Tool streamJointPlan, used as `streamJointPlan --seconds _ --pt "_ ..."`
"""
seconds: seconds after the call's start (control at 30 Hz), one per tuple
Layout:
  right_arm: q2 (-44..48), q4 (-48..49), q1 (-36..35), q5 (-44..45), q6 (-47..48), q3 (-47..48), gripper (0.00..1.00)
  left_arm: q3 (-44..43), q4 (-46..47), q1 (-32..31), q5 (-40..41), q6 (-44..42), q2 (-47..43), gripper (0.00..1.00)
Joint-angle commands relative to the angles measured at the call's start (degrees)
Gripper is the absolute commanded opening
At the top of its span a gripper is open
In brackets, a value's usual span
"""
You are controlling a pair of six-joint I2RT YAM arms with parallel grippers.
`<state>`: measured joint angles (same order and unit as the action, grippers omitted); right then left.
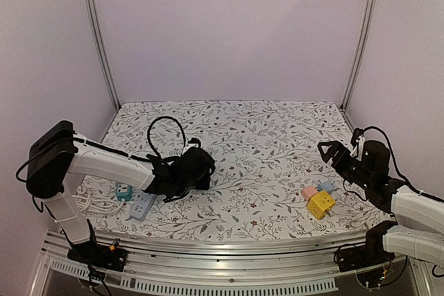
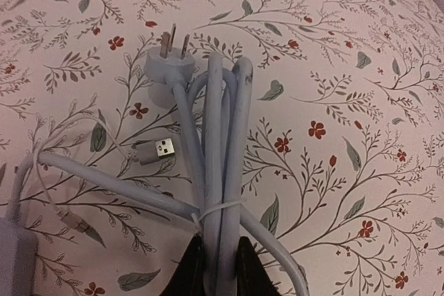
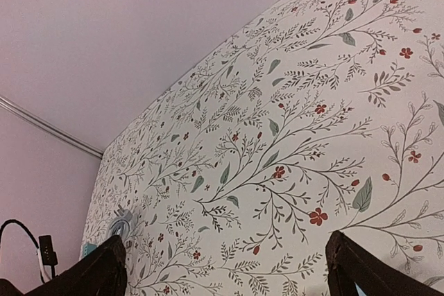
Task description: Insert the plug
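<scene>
On my left wrist view, the left gripper (image 2: 220,272) is clamped tight on a bundle of pale grey cable (image 2: 223,136). Its 2 black fingers (image 2: 186,274) press the strands from either side, just below a thin white cable tie (image 2: 219,209) that binds them. The pale grey round-headed plug (image 2: 168,66) sits at the far end of that bundle. It lies flat on the white floral tablecloth (image 2: 361,171), with 3 bare metal prongs pointing away from the gripper, clear of any socket. A small grey USB connector (image 2: 157,150) lies on the cloth just left of the bundle. A grey block shows at the lower left corner of this view; I cannot tell what it is from here.

From the top camera, the left gripper (image 1: 191,171) is low over the cloth, left of centre, and it hides the plug in that view. The long pale blue power strip (image 1: 142,206) lies near the front edge, just beside the left arm, with a small teal adapter (image 1: 123,192) next to it.

The right gripper (image 1: 331,152) hangs over the right side of the table, well apart from the strip. Its jaws are spread wide and hold nothing. On the right wrist view its 2 dark fingers (image 3: 90,275) stand at the bottom corners with only cloth between them. Near that arm, 3 small cubes sit clustered together: a pink cube (image 1: 309,193), a blue cube (image 1: 325,186) and a yellow cube (image 1: 320,205).
</scene>
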<state>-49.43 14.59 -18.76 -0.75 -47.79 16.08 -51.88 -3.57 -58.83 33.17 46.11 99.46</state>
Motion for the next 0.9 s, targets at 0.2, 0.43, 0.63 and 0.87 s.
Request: streamJointPlan --seconds 0.2,0.43,0.63,0.87 --pt "2.3 -0.3 -0.3 0.4 -0.4 -1.0 0.99 -7.9 -1.6 -2.3 0.8 -3.1 1.5 0.00" --pt "3.3 -0.9 -0.4 0.4 -0.5 -1.2 0.99 -14.1 -2.5 -4.1 0.0 -5.0 5.1 0.00" --pt "4.3 -1.2 -0.4 2.3 -0.6 -1.4 0.99 -19.3 -2.9 -5.6 -1.2 -6.9 8.8 0.00" --pt "5.0 -1.6 -0.4 2.9 -0.7 -1.6 0.99 -26.6 -3.5 -7.3 -3.4 -9.1 14.2 0.00"
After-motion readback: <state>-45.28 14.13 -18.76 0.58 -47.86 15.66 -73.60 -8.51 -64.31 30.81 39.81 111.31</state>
